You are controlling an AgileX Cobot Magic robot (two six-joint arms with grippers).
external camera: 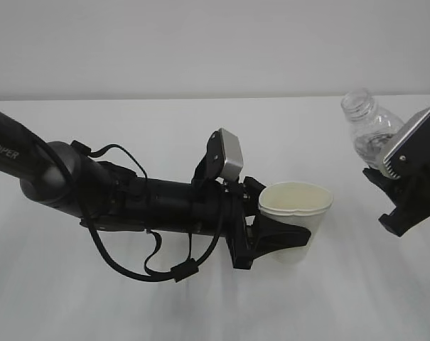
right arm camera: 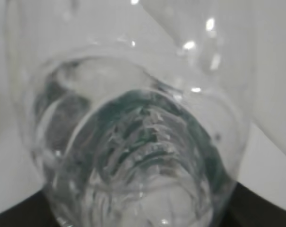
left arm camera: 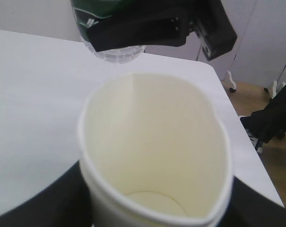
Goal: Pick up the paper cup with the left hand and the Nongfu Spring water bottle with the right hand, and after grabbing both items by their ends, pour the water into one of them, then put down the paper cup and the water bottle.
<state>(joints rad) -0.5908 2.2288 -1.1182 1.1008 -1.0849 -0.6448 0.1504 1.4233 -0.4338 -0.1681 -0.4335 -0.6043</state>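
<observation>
White table [external camera: 165,305], left tool [external camera: 282,238] clasping paper cup [external camera: 295,213], right tool [external camera: 385,188] gripping bottle [external camera: 367,124].

Looks like a lab or test room: bare white table [external camera: 200,305] against a plain pale wall [external camera: 200,42], two black arms mounted over it, wood-tone floor [left arm camera: 275,156] and a white caster foot [left arm camera: 231,81] past the table's far corner.
</observation>
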